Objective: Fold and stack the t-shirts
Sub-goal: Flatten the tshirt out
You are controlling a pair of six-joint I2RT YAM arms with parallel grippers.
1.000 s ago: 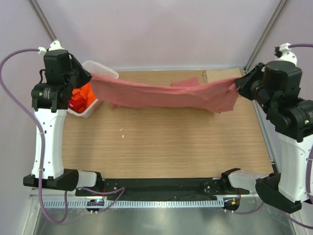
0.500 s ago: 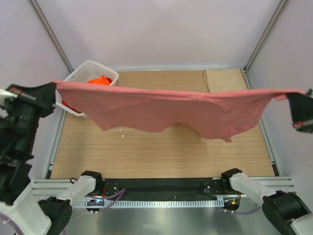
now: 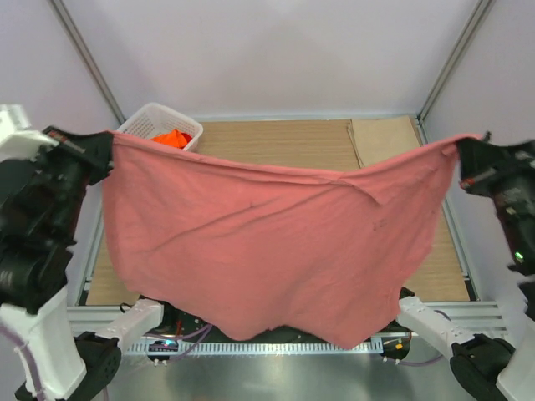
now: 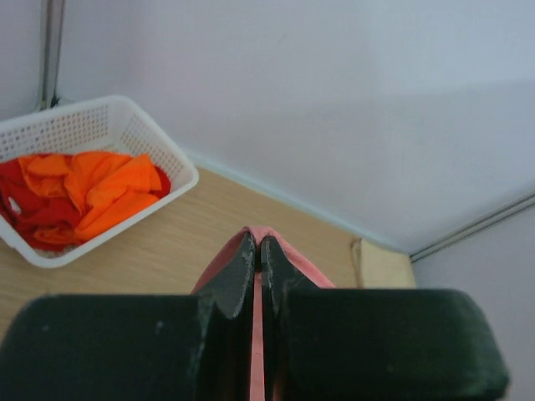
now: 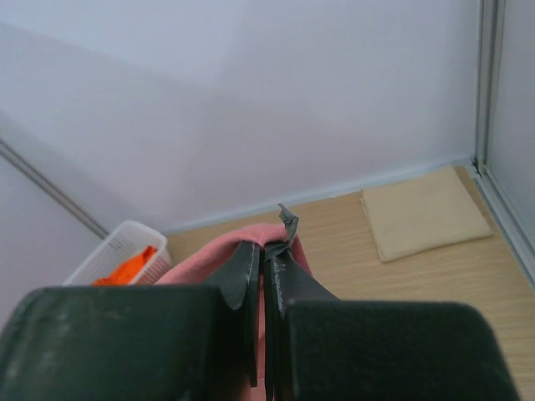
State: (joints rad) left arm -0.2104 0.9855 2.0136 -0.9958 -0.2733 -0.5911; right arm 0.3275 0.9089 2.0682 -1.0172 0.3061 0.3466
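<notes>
Left gripper (image 4: 257, 248) and right gripper (image 5: 266, 251), both raised, each pinch a top corner of the salmon-pink t-shirt (image 3: 267, 242), which hangs spread between them above the wooden table (image 3: 284, 138). Beyond, at far left, a white basket (image 4: 163, 146) holds orange and red t-shirts (image 4: 92, 188).

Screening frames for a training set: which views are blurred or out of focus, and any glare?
Top external: even soft light, no glare; the left arm and right arm look smeared at the frame edges, the pink shirt sharp. Left wrist: the left gripper close up is dark and defocused, the basket clearer. Right wrist: the right gripper equally defocused, background soft.
</notes>
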